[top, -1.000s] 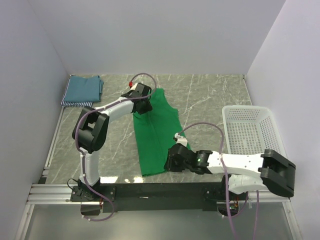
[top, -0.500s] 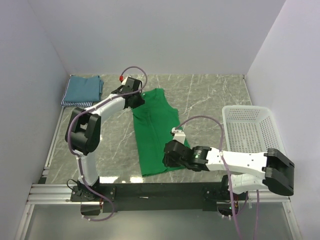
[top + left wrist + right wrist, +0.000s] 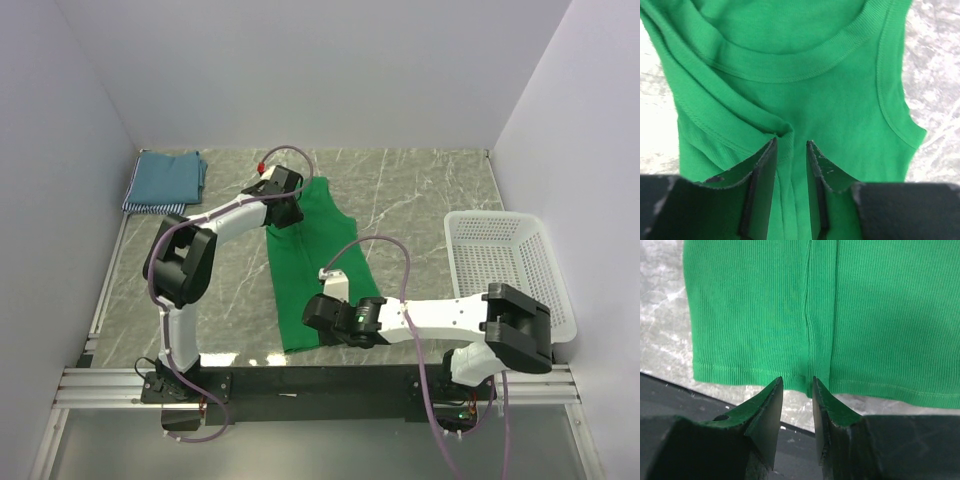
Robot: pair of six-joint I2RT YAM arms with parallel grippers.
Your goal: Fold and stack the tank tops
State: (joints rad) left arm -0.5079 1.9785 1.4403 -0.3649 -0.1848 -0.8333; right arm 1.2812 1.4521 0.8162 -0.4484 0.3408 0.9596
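"Where did the spread tank top (image 3: 318, 262) lie?"

"In the middle of the table (image 3: 420, 190), lengthwise, with its neck end to the back and its hem toward the arm bases."

"And the other ones?"

"The folded tops (image 3: 165, 180) lay one on the other in the far left corner, well apart from it. The basket (image 3: 505, 262) stood at the right edge (also well apart, on the other side)."

"Where were the arms?"

"The left gripper (image 3: 284, 213) was at the far left part of the spread top, beside the neck opening. The right gripper (image 3: 311, 314) was at the near hem, in line with a crease that ran along the top."
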